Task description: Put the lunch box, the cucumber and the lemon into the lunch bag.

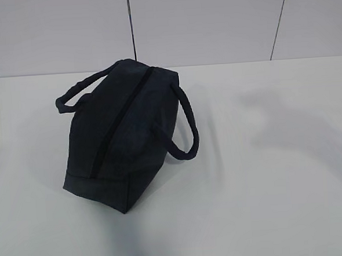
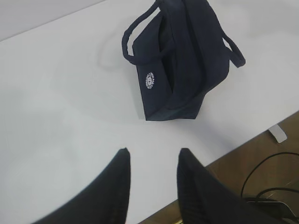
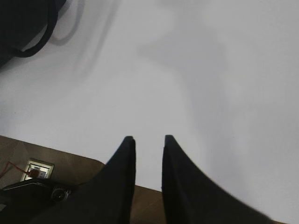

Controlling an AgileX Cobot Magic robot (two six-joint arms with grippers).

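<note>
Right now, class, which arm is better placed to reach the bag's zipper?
Left, probably: its pincer faces the whole bag. The right pincer sees only a handle and part of the bag's body at its view's edge.

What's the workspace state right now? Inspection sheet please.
Surface: white table, bare apart from the bag.
Job's things: lunch bag zipped shut, both handles flopped outward; lunch box, cucumber and lemon not in view.
Clutter: nothing seen.
Grippers: left gripper and right gripper both open, empty, above the table near its edge.
Cables: black cables on the floor past the table edge; a red wire by a floor socket.
Surroundings: pale panelled wall, wooden floor.
</note>
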